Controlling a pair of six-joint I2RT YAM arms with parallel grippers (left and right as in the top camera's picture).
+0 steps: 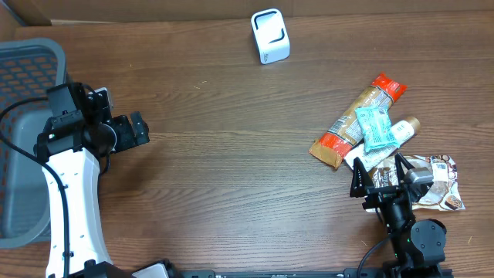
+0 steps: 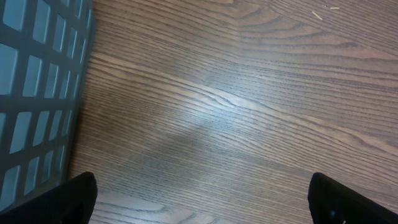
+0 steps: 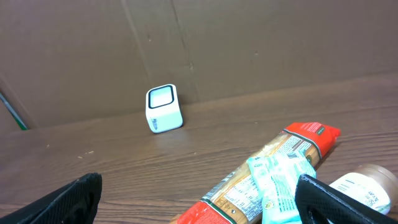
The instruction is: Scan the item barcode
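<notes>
We are looking at the items lying at four o'clock on the table: a long red-ended packet, a teal packet across it, a bottle and a white pouch. Our right gripper is hovering released over the pile's near edge, grasping nothing. The white scanner is standing at twelve o'clock. Our left gripper is hanging released at nine o'clock, beside the grey basket.

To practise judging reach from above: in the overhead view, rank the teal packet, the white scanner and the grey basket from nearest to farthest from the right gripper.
1. The teal packet, in the pile just beyond the right gripper, on the right.
2. The white scanner, far back, near the middle.
3. The grey basket, at the far left side.
</notes>
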